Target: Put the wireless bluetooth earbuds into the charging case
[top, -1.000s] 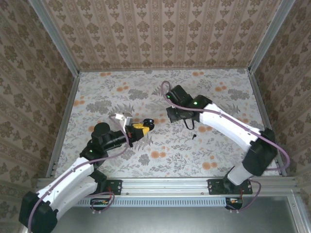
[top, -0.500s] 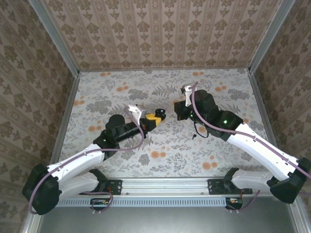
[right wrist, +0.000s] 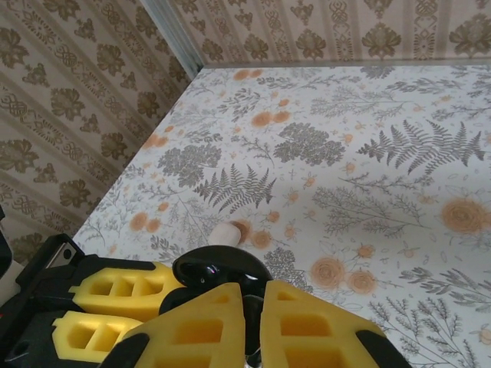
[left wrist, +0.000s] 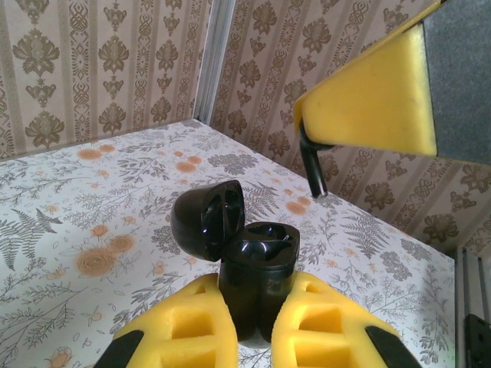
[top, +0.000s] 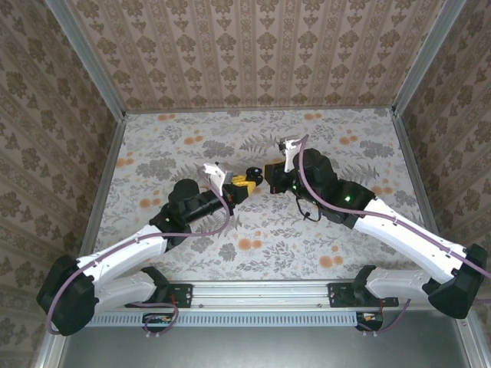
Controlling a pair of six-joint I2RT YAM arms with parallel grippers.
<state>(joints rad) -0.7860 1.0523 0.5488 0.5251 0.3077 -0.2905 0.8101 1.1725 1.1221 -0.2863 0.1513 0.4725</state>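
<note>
Wallpapered walls (top: 253,54) and metal rails (top: 103,184) are standing well apart from both hands, leaving bare floral counter (top: 192,138) all around them. At mid-counter the left hand (top: 244,184) is clamping the case (left wrist: 257,264) upright, its lid (left wrist: 207,222) hanging open and tipped back; the well is looking dark, so its contents are unclear. Just beside and above the case, the right hand (top: 273,175) is pinching an earbud (left wrist: 311,161), whose long axis is running nearly vertical, thin end pointing down
</note>
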